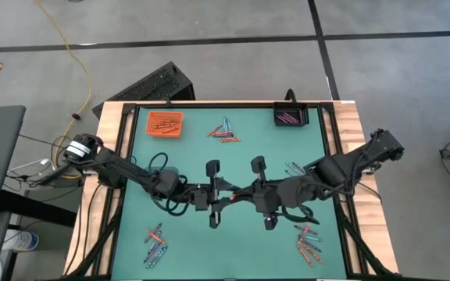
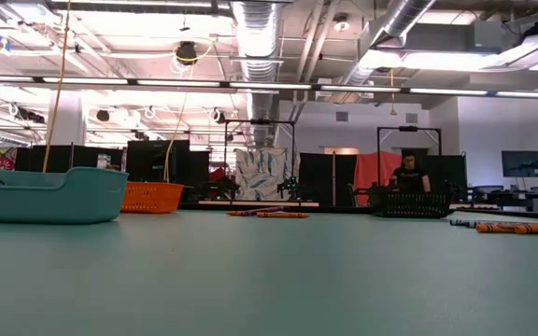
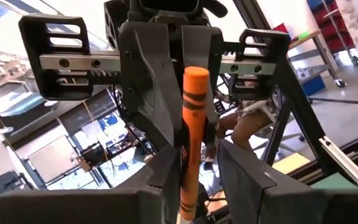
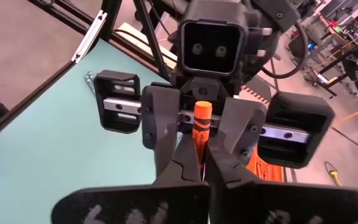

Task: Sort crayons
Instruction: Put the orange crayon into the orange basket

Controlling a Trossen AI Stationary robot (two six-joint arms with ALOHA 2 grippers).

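Bright overhead strip lights [image 2: 250,89] (glaring white), soft shadows, blurred wrist-view foregrounds

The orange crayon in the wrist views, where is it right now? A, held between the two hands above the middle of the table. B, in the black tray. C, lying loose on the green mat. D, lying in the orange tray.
A: both wrist views show the orange crayon pinched upright where the left hand and right hand meet mid-table.

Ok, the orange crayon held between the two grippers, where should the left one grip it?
By the end of the orange paper-wrapped crayon sticking out of the right gripper, head-on from the opposite side: the thin stick points straight at the left gripper.
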